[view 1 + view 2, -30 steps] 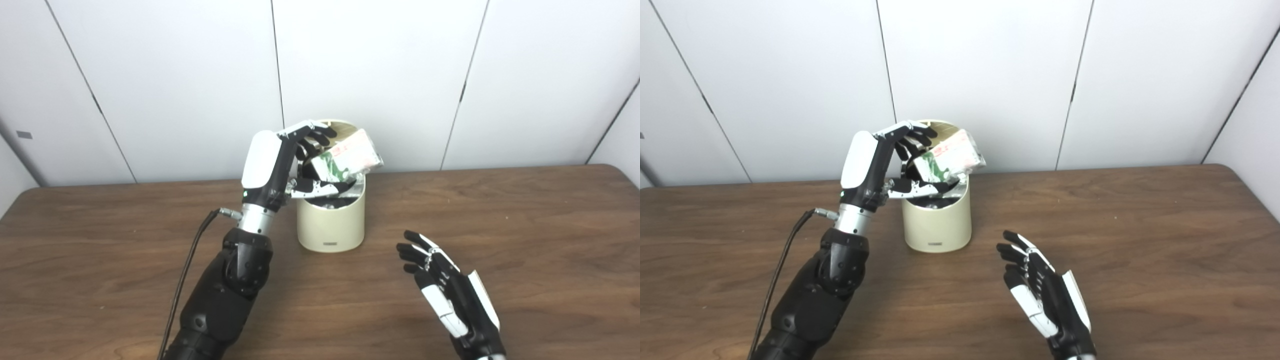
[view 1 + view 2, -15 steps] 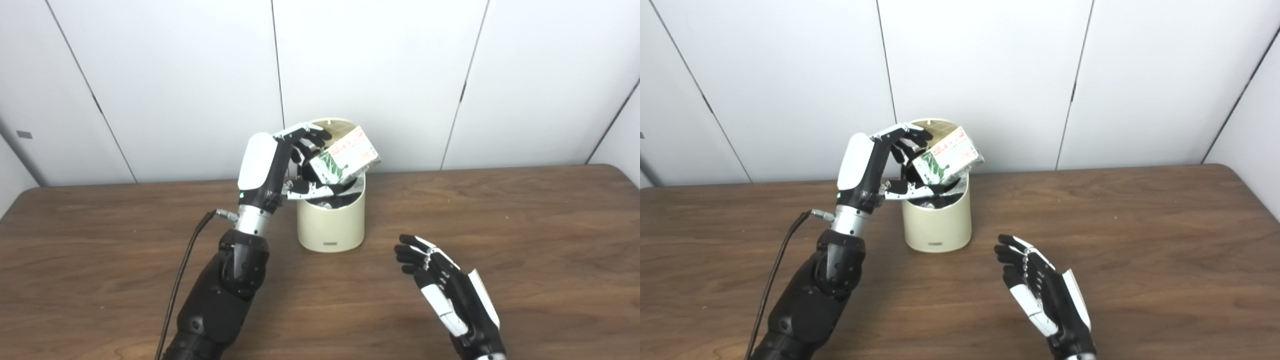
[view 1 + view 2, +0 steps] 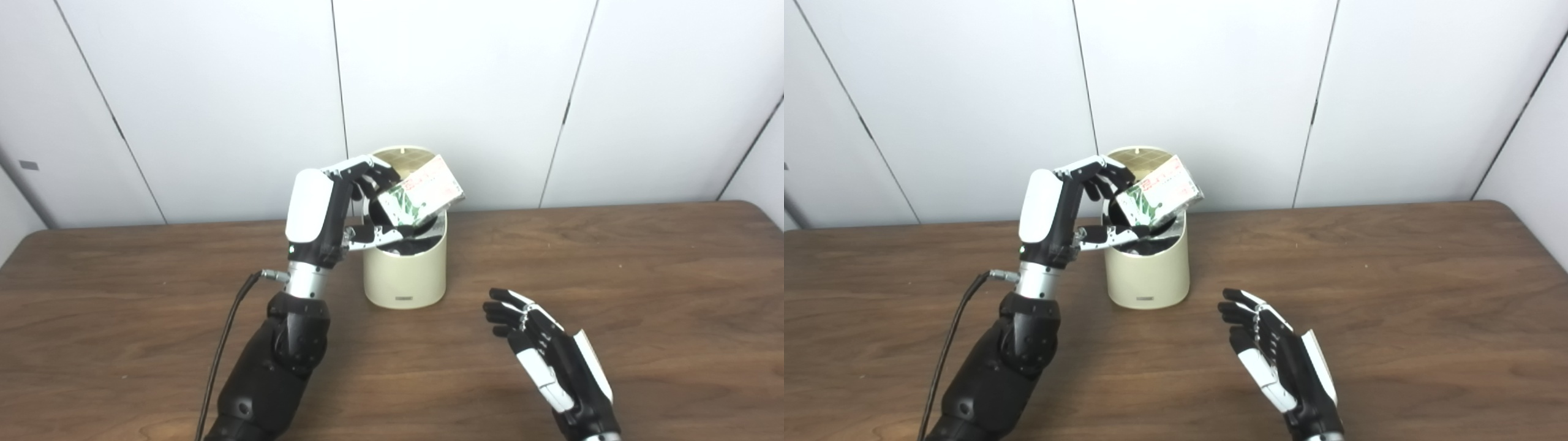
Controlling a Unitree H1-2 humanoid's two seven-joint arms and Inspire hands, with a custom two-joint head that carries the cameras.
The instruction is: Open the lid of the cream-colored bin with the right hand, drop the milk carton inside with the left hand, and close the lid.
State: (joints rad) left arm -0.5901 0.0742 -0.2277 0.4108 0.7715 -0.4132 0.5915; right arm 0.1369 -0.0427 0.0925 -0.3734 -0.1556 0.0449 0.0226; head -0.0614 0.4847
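The cream-colored bin (image 3: 404,269) stands at the table's back middle with its round lid (image 3: 409,157) raised upright behind the mouth. The milk carton (image 3: 422,193), white with green and red print, lies tilted across the bin's mouth, its right end sticking out over the rim; it also shows in the right eye view (image 3: 1160,196). My left hand (image 3: 334,205) is just left of the bin, fingers spread over the carton's left end and thumb under it, loose around it. My right hand (image 3: 551,361) is open and empty, low over the table in front and right of the bin.
A black cable (image 3: 223,343) runs along my left forearm down to the table's front edge. The brown wooden table (image 3: 643,275) stretches right of the bin. A white panelled wall (image 3: 459,92) stands close behind the bin.
My left hand has drawn back to the left, its fingers sliding off the carton's top. The carton has stayed on the bin's mouth. My right hand has barely moved.
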